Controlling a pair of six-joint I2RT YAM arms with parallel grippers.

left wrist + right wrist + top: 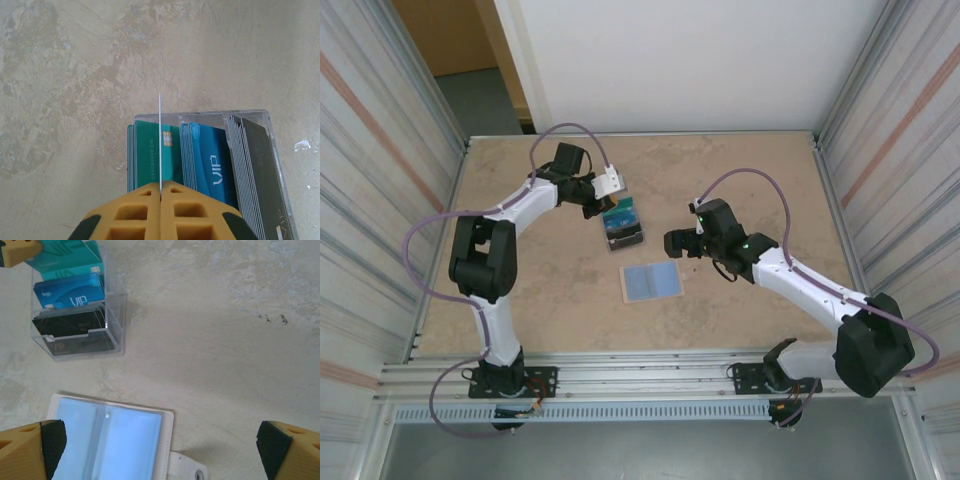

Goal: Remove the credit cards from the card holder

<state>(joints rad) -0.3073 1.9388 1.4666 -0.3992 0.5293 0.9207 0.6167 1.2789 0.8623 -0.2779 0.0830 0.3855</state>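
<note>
Credit card (pixel 159 135), one thin plastic rectangle seen edge-on as a pale line, is pinched upright between the yellow fingers of the left gripper (pixel 160 189), which are pressed together on it. Its face colour is not readable from the left wrist.

Directly below stands a clear plastic box (pixel 274 150) with three slots. Each slot holds a stack of credit cards (pixel 212 165) on edge: teal on the left, blue in the middle, dark on the right. The held card is above the teal stack and apart from it.

Right gripper (pixel 162 442): yellow fingers with dark pads, spread wide and holding nothing. It hovers over the card holder (pixel 107 437), a small flat wallet lying open with its pale blue inner face up, a pale rim, and a tab with a snap at its right edge.

From overhead, the holder sits on the mottled tan table (pixel 520 300), near the box on the side towards the arm bases, not touching it.
</note>
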